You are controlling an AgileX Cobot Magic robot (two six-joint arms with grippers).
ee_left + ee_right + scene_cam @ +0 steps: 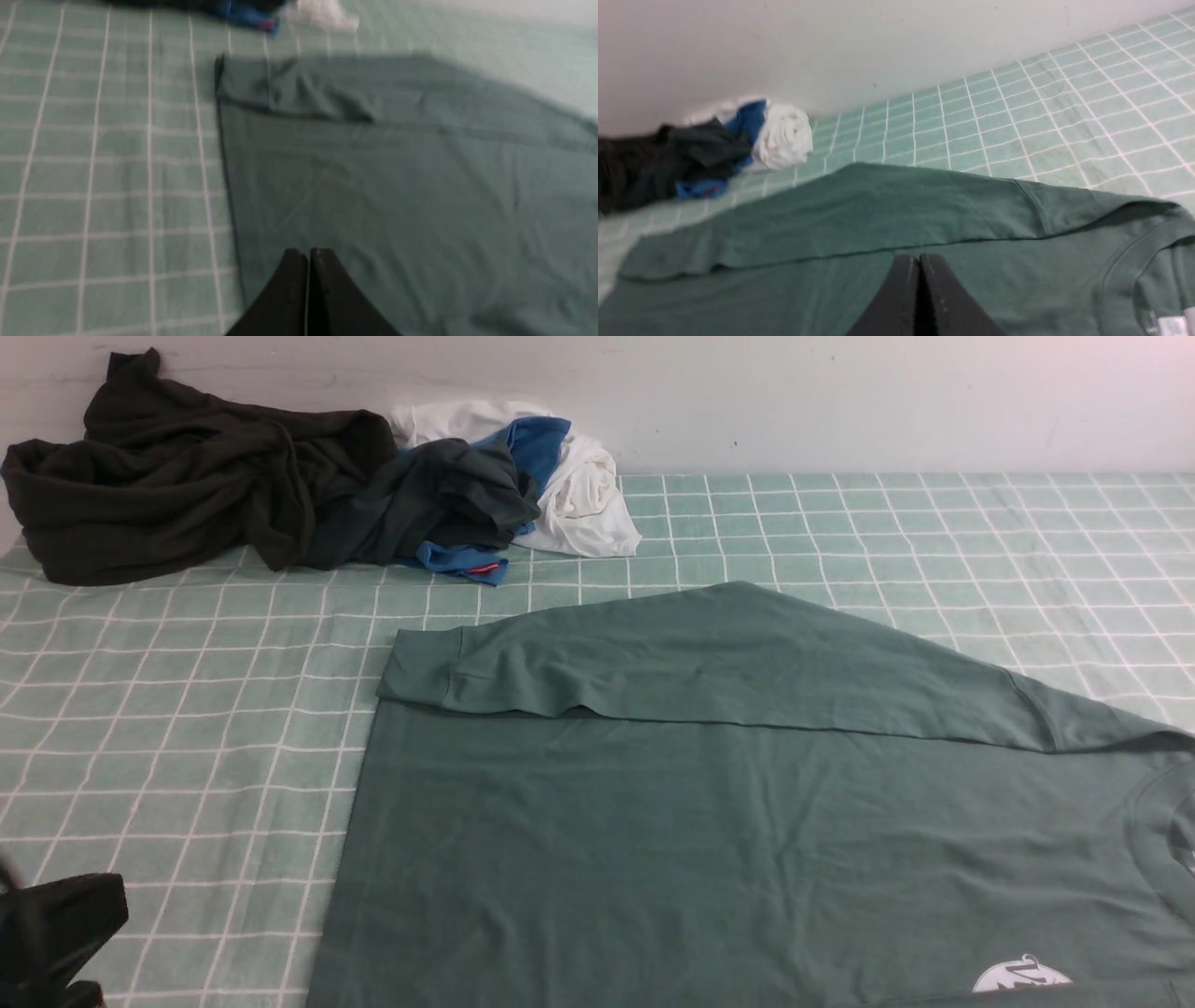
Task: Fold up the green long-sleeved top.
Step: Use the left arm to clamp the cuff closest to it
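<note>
While the green long-sleeved top (747,821) lies flat on the checked surface (187,709), one sleeve (700,663) crossed over it for folding, the left end effector (308,261) and right end effector (920,266) wait nearby, closed and empty.

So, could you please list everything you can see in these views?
green long-sleeved top: one, sage green, flat at near right, far sleeve folded across it
dark garment: one, olive-black, crumpled far left
grey-green garment: one, dark, bunched beside it
blue cloth: apparently one, blue, tangled with it
white cloth: one, white, pile's right end
checked cloth: one, pale green, covers table
left gripper: one, black, shut, left of top
right gripper: one, black, shut, above top
</note>
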